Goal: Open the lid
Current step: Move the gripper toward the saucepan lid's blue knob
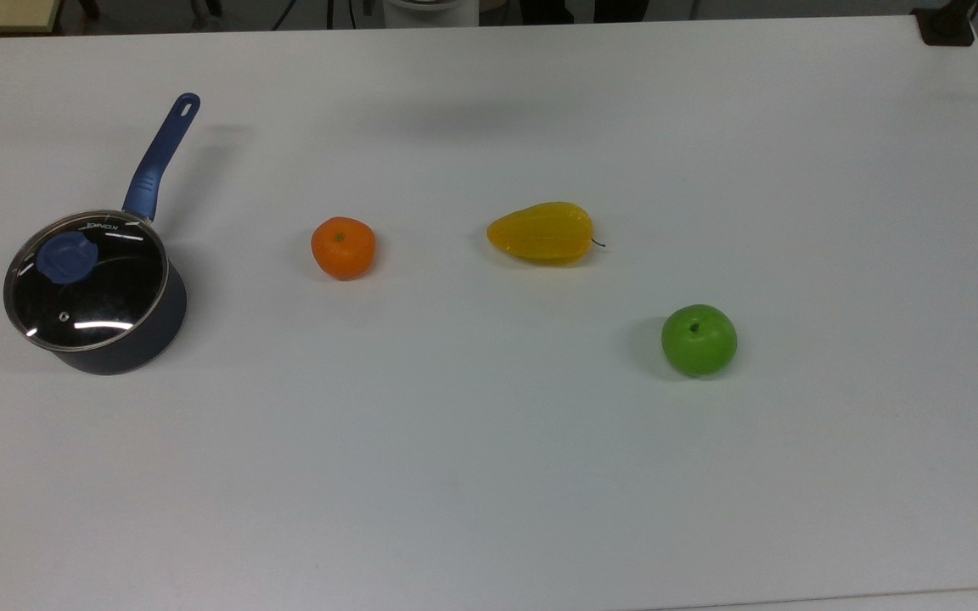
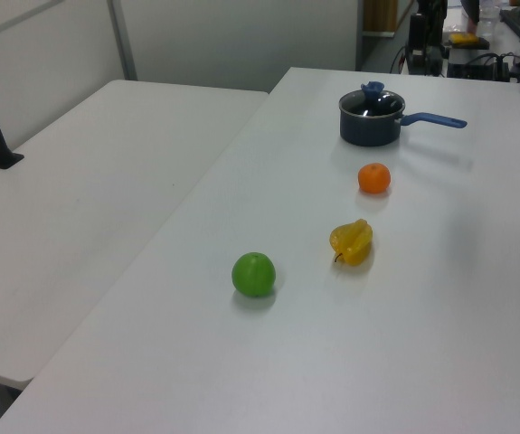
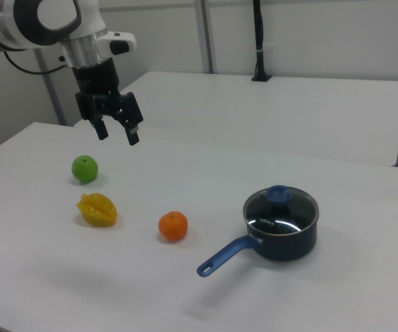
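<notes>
Glass lid (image 1: 86, 280) sits closed on the saucepan (image 1: 128, 344), so nothing is done yet. Well apart from the saucepan, past the orange (image 3: 173, 226), the gripper (image 3: 118, 134) hangs high with fingers spread wide, empty; approach, grasp and lift remain.

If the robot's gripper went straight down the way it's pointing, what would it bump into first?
Probably just the bare white table. The gripper hangs high with its fingers open, pointing down, and seems to be well to one side of the green apple rather than over it, though depth is hard to judge. The lid sits far off.
</notes>
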